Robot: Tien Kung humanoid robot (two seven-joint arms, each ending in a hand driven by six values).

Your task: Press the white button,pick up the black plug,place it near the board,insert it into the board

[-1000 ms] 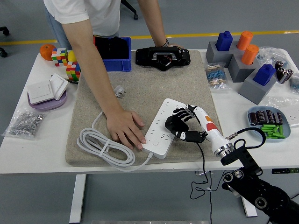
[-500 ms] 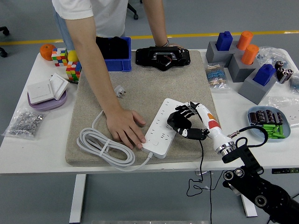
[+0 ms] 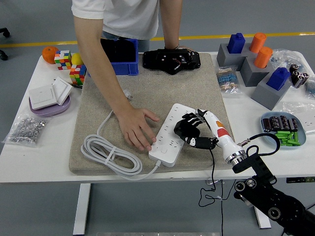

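Note:
The white power strip (image 3: 172, 129) lies slanted on the grey mat (image 3: 147, 78), its white cable (image 3: 106, 155) coiled at the mat's front left. My right hand (image 3: 188, 132) sits over the strip's right middle. Its fingers are curled around a black plug (image 3: 182, 130), which is pressed down against the strip's sockets; most of the plug is hidden by the hand. A person's hand (image 3: 137, 127) lies flat on the mat, fingertips on the strip's left edge. My left arm is out of view.
A black device (image 3: 171, 60) and a blue bin (image 3: 120, 55) stand at the mat's back. Colour cubes (image 3: 69, 61) and white switches (image 3: 49, 93) are at the left. Grey blocks with blue and orange pegs (image 3: 256, 61) and a parts dish (image 3: 283, 129) are at the right.
The person's hand slid right and up along the strip's left edge, the arm now covering a small plug on the mat. My right hand stayed in place over the strip, still closed.

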